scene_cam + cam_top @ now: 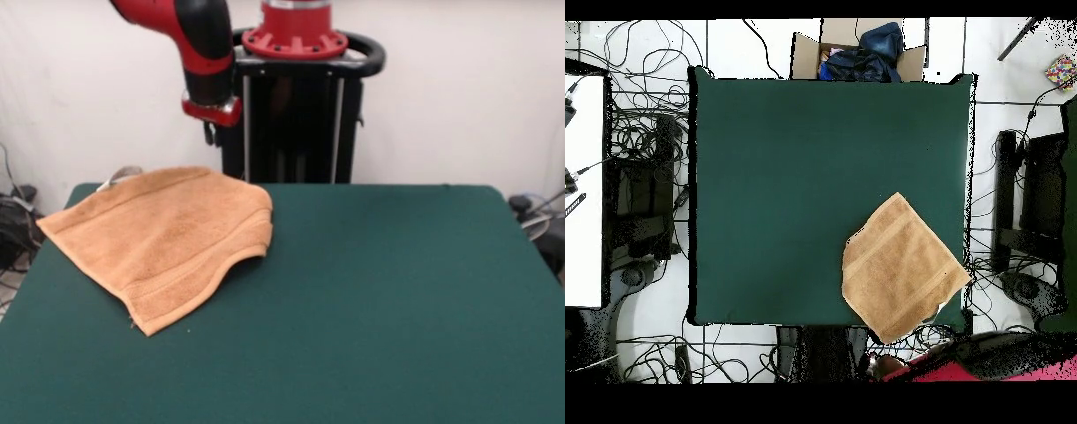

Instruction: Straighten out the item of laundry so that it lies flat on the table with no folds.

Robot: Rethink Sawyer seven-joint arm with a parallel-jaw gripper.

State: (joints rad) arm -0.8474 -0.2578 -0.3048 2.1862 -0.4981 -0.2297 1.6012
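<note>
The orange-tan towel (pixel 163 234) lies on the dark green table (pixel 397 291) at its far left corner in the front view. It is doubled over, with a rounded fold along its right side and a stripe band near its front end. A pale bit, perhaps the tag (pixel 121 175), shows at its far edge. In the overhead view the towel (pixel 900 268) lies skewed at the table's (pixel 785 180) bottom right corner and slightly overhangs the edges. My gripper (pixel 210 134) hangs below the red wrist, above and behind the towel's far edge, apart from it.
The black pedestal (pixel 296 106) stands behind the table's far edge. In the overhead view a cardboard box with blue cloth (pixel 860 55) sits past the top edge, a white desk (pixel 583 190) at the left, and cables lie on the floor around.
</note>
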